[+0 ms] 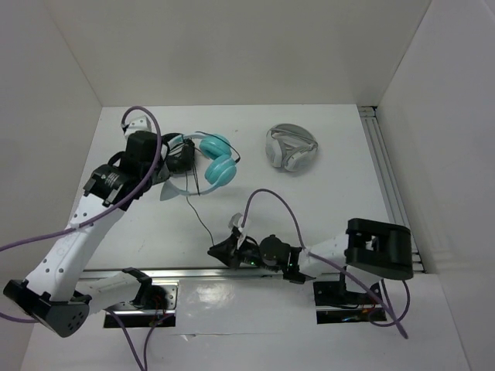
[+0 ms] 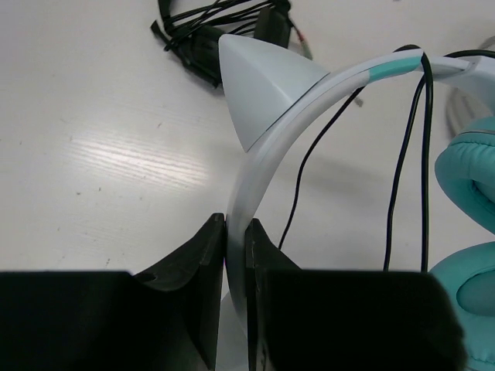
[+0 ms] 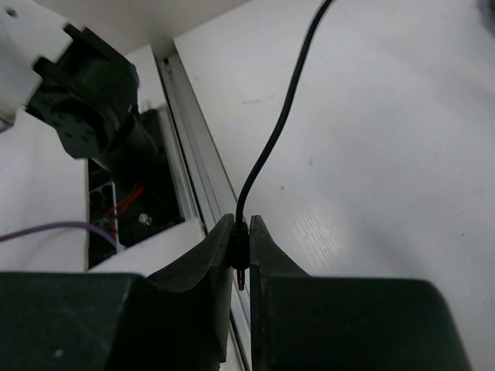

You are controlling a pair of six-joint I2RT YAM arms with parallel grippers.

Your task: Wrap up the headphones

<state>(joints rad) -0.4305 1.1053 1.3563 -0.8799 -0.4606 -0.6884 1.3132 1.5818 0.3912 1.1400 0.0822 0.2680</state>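
Three headsets: the headphones (image 1: 219,161) are held up above the white table (image 1: 325,209). A black headset (image 1: 182,154) sits just to their left, on the table well below them. A white-grey headset (image 1: 291,147) lies well apart to their right.
In the way: the black headset's bunched cords lie well below the headphones' headband (image 2: 263,154). Two runs of the thin cable (image 2: 402,154) pass close to that band, between it and the ear cups (image 2: 472,185).
Cable run: from the headphones it hangs in the air above the table toward the near edge, ending in my right gripper.
Left gripper (image 2: 234,232): my jaws are nearly together, clamped on the headband at the end farthest from the cups, one finger on each flat side.
Right gripper (image 3: 240,232): my jaws are a sliver apart, pinching the plug (image 3: 240,255) at the cable's free end, well apart from the headphones on their near side. The cord rises out between my fingertips.
Headband: smooth white plastic, a flat curved strip with a teal segment near the cups. A pale pointed cone like an ear (image 2: 259,81) sits on it.
Ear cups: teal, padded, rounded.
Cable: black, thin, round, smooth.
Table: white, faint grain, glossy where light hits it.
Rail: ribbed aluminium.
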